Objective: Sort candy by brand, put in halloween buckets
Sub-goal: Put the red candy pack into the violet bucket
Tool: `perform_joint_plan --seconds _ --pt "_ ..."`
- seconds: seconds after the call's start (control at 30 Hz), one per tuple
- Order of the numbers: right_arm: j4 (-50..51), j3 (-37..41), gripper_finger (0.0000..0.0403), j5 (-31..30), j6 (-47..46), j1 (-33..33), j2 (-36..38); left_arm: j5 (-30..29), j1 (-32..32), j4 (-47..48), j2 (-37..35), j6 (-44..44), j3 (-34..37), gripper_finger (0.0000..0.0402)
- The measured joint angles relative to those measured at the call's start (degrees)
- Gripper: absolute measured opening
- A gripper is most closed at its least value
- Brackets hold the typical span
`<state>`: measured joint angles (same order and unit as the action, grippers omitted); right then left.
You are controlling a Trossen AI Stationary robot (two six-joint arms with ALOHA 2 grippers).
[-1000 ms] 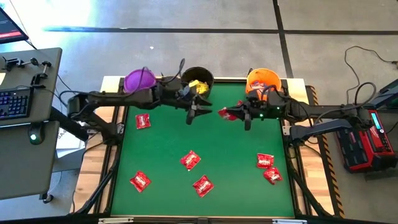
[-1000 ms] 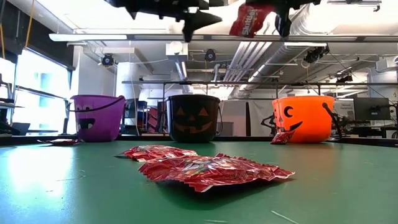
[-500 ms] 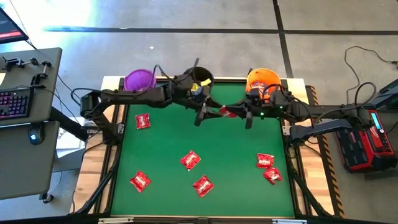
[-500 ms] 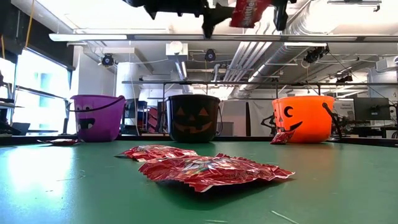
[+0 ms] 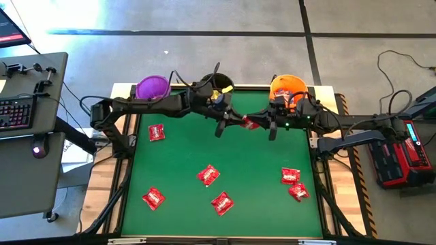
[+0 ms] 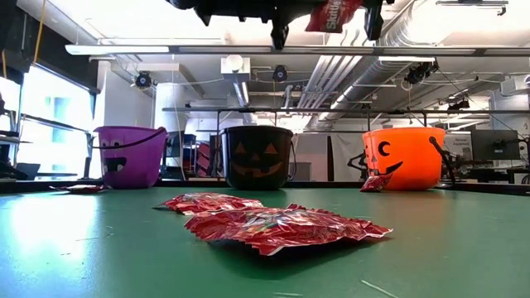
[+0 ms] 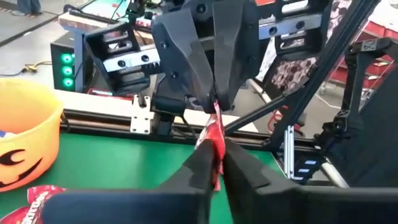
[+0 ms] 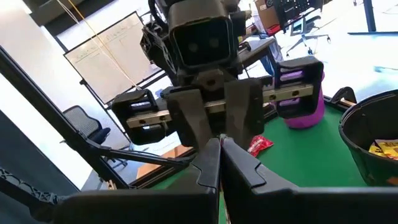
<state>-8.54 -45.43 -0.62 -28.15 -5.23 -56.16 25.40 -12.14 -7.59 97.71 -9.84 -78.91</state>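
Both my end effectors meet mid-air over the tabletop's far half. Right end effector [image 5: 270, 126] clamped tight on a red packet [image 5: 251, 122]; left end effector [image 5: 221, 126] now pinched onto the same packet's other end, so both hold it.

Progress: yellow candy [image 5: 218, 93] sits in the black bucket [image 5: 216, 86]. Purple bucket [image 5: 152, 88] looks empty; orange bucket [image 5: 288, 87] contents unclear. Seven red packets lie loose on the green tabletop [image 5: 184, 153], one near the purple bucket [image 5: 157, 132].

Change: a second ago my left end effector hung open beside the black bucket, apart from the packet; it has since reached across and closed.
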Motion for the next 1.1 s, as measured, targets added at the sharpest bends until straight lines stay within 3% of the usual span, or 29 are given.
perform_joint_plan --seconds 0.3,0.5,0.63,0.8,0.97,1.1 --pt "0.02 0.00 0.0003 -4.45 2.46 -0.02 -0.01 -1.04 -1.60 0.15 -0.10 -0.56 0.02 0.0001" --pt "-0.28 0.00 0.0038 -11.32 7.09 -0.02 -0.02 -5.53 -4.76 5.94 -2.95 -0.24 0.02 0.0000" --pt "-1.33 0.00 0.0061 -16.41 10.66 -0.02 -0.02 -12.20 -7.48 12.87 -6.62 1.61 0.02 0.0000" --pt "-2.41 0.00 0.0061 -21.55 14.35 -0.04 -0.02 -20.11 -12.30 22.32 -10.80 -0.37 0.02 0.0000" --pt "-2.49 0.00 0.0049 -22.36 15.36 -1.34 -0.02 -32.16 -16.86 35.31 -15.07 -2.67 0.02 0.0000" --pt "-2.51 0.00 0.0038 -22.38 15.30 -3.21 -0.02 -37.76 -21.05 47.35 -17.66 -4.89 0.02 0.0000"
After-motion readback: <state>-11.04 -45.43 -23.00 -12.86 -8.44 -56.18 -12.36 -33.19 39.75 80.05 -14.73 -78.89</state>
